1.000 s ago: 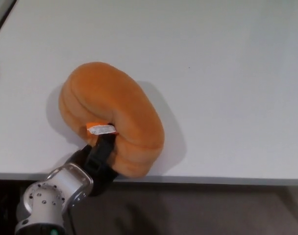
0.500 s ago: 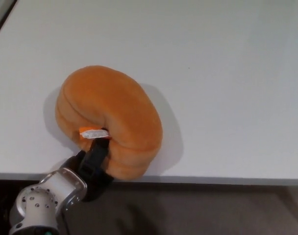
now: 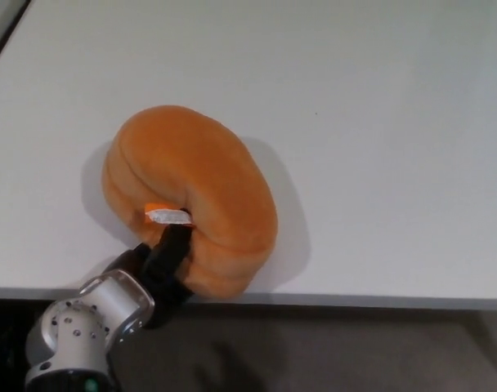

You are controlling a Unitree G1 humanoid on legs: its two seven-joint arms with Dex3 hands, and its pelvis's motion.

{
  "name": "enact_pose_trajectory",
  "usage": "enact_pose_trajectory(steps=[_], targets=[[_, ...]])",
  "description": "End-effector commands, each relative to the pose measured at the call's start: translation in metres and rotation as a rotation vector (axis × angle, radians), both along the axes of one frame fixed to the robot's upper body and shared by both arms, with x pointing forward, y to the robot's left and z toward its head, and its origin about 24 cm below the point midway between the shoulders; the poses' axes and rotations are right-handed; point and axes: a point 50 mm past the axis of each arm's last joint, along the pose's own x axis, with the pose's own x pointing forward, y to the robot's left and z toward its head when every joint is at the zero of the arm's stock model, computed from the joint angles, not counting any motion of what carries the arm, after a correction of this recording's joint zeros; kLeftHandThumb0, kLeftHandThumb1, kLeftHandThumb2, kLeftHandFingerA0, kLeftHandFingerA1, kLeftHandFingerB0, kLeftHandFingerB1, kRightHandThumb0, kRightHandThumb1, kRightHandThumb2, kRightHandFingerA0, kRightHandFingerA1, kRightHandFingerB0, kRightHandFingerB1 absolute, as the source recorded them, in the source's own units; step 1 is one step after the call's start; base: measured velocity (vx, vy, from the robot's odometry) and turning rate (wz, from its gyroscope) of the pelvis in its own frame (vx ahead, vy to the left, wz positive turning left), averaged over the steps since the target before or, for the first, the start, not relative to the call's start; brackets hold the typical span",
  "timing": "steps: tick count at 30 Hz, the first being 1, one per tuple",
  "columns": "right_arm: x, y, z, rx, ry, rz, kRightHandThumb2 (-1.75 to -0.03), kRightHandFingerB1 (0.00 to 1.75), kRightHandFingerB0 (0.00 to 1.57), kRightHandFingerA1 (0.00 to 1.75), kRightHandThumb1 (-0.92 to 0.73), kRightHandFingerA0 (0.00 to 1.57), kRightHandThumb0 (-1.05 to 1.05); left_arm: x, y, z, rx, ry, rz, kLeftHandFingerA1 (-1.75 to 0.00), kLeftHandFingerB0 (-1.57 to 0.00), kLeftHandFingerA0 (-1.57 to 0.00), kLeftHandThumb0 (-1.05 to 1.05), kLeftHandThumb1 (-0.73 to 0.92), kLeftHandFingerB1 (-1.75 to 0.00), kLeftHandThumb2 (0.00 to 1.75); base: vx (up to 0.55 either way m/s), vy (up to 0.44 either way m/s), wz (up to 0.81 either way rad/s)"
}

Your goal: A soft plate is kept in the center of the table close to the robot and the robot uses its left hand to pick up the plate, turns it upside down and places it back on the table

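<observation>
Between the earlier frames and the present one, the soft plate (image 3: 191, 196) had shifted slightly up and to the right in the head view, and the left hand (image 3: 160, 265) with its silver wrist (image 3: 89, 327) had moved with it. The plate was an orange plush disc, bent over on itself so that its rounded outer face bulged toward the camera and two thick padded lobes stacked along its left side, divided by a seam. A small white label (image 3: 168, 216) with an orange tab projected from the fold near the lower left. The black fingers (image 3: 173, 245) of the left hand were closed on the plate at this fold, just below the label, holding it. The plate stood near the front edge of the white table (image 3: 379, 122), left of centre, its lower lobe reaching that edge, and it cast a soft shadow to the right.
</observation>
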Motion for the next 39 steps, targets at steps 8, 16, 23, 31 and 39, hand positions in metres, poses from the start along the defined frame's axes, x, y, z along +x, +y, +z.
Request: enact_pose_trajectory(steps=[8, 16, 23, 31, 39], targets=[[0.002, -0.003, 0.002, 0.007, 0.008, 0.007, -0.67, 0.34, 0.30, 0.43, -0.87, 0.51, -0.83, -0.012, -0.039, -0.016, 0.087, 0.122, -0.149, -1.50, -0.79, -1.28, -0.49, 0.52, -1.23, 0.89, 0.00, 0.000, 0.00], [0.002, -0.003, 0.003, -0.012, 0.005, 0.007, -0.66, 0.35, 0.30, 0.44, -0.87, 0.52, -0.83, -0.010, -0.042, -0.011, 0.086, 0.098, -0.148, -1.49, -0.79, -1.28, -0.49, 0.52, -1.23, 0.90, 0.00, 0.000, 0.00], [0.003, -0.002, 0.003, -0.005, 0.002, 0.005, -0.67, 0.34, 0.30, 0.43, -0.87, 0.52, -0.83, -0.007, -0.035, -0.011, 0.123, 0.098, -0.150, -1.50, -0.78, -1.28, -0.50, 0.52, -1.23, 0.90, 0.00, 0.000, 0.00], [-0.001, -0.003, 0.000, 0.004, 0.007, -0.011, -0.87, 0.41, 0.26, 0.50, -0.72, 0.48, -0.89, -0.003, -0.026, -0.006, 0.125, 0.085, -0.125, -1.51, -0.79, -1.30, -0.48, 0.53, -1.24, 0.89, 0.00, 0.000, 0.00], [-0.004, 0.001, -0.002, 0.013, 0.006, -0.019, -1.08, 0.49, 0.25, 0.56, -0.72, 0.46, -0.82, 0.000, -0.014, -0.003, 0.177, 0.060, -0.115, -1.75, -0.53, -1.02, -0.34, 0.71, -1.70, 0.60, 0.00, 0.000, 0.00]])
